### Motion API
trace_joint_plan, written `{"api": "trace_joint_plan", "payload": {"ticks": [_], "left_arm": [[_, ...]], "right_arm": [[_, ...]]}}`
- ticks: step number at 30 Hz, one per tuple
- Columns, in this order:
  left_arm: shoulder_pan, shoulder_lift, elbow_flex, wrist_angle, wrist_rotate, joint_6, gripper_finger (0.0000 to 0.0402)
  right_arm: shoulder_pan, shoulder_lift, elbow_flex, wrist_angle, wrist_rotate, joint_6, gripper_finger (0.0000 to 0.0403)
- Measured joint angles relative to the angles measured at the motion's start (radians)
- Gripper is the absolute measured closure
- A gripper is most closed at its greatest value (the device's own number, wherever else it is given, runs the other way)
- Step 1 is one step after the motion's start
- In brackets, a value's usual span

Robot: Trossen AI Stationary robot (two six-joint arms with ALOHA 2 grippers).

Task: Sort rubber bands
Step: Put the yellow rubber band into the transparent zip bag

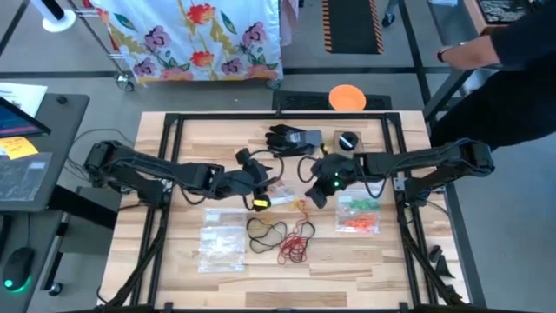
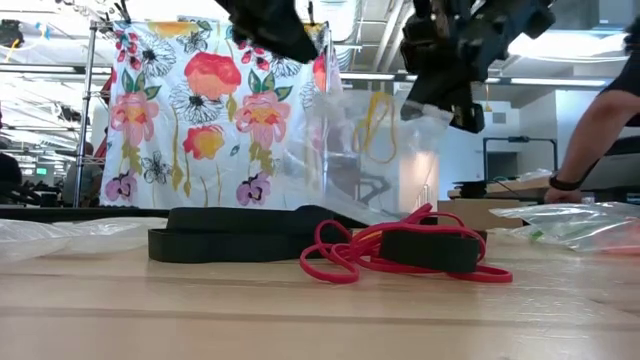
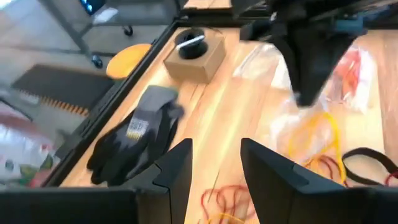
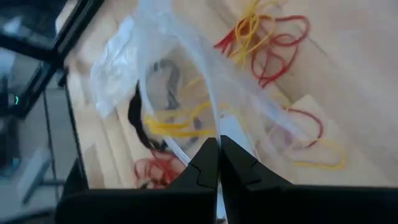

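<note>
A clear plastic bag with yellow rubber bands inside is held up over the table's middle. My right gripper is shut on it and shows in the high view. My left gripper is open just left of the bag, with nothing between its fingers. Black bands and red bands lie loose on the table in front of the bag. A few yellow and red bands lie beside them. A second bag holds green and orange bands. My right gripper pinches the clear bag's thin top edge between its two shut fingers, coming from the table's right and slanting down. The bag stretches away from the fingertips with the yellow bands in it. Its lower part reaches down to the table.
A black glove and a small cardboard box sit near the far edge. Empty clear bags lie left of the loose bands. An orange disc lies beyond the table. A person's arm shows at the far right.
</note>
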Motion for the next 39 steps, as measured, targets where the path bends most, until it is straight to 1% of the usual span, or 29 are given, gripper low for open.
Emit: {"api": "trace_joint_plan", "payload": {"ticks": [2, 3, 7, 8, 11, 12, 15, 16, 18, 20, 24, 28, 30, 39], "left_arm": [[-0.001, -0.030, 0.000, -0.026, -0.001, -0.036, 0.0269], [-0.004, -0.040, 0.000, -0.029, -0.001, -0.050, 0.0269], [-0.028, -0.055, 0.000, -0.026, 0.001, -0.053, 0.0269], [-0.033, -0.055, 0.000, -0.018, 0.002, -0.048, 0.0269], [-0.040, -0.053, 0.000, -0.020, 0.006, -0.038, 0.0269], [-0.042, -0.052, 0.000, -0.022, 0.006, -0.044, 0.0269], [-0.043, -0.051, 0.000, -0.024, 0.004, -0.047, 0.0269], [-0.044, -0.051, 0.000, -0.022, 0.005, -0.046, 0.0269], [-0.045, -0.053, 0.000, -0.020, 0.006, -0.040, 0.0269], [-0.044, -0.054, 0.000, -0.021, 0.005, -0.043, 0.0269], [-0.046, -0.054, 0.000, -0.024, 0.001, -0.044, 0.0269], [-0.051, -0.053, 0.000, -0.031, 0.006, -0.054, 0.0269], [-0.052, -0.053, 0.000, -0.032, 0.006, -0.053, 0.0269], [-0.060, -0.053, 0.000, -0.040, 0.011, -0.060, 0.0269]], "right_arm": [[-0.018, -0.007, 0.000, -0.004, 0.082, 0.055, 0.0397], [-0.024, -0.007, 0.000, -0.002, 0.091, 0.070, 0.0397], [0.013, -0.005, -0.001, 0.039, -0.002, 0.008, 0.0397], [0.019, -0.012, 0.001, 0.041, 0.004, 0.011, 0.0397], [-0.001, -0.032, 0.001, 0.009, 0.099, 0.069, 0.0397], [-0.005, -0.029, 0.001, 0.005, 0.102, 0.073, 0.0397], [0.021, -0.024, -0.001, 0.012, 0.045, 0.038, 0.0397], [0.024, -0.029, 0.000, 0.002, 0.056, 0.053, 0.0397], [0.005, -0.039, 0.000, -0.029, 0.114, 0.104, 0.0397], [-0.007, -0.035, 0.000, -0.035, 0.142, 0.116, 0.0397], [0.000, -0.044, 0.000, -0.042, 0.088, 0.107, 0.0397], [0.000, -0.046, 0.000, -0.047, 0.129, 0.084, 0.0397], [0.003, -0.046, 0.000, -0.054, 0.131, 0.086, 0.0397], [0.015, -0.057, 0.000, -0.038, 0.045, 0.101, 0.0397]]}}
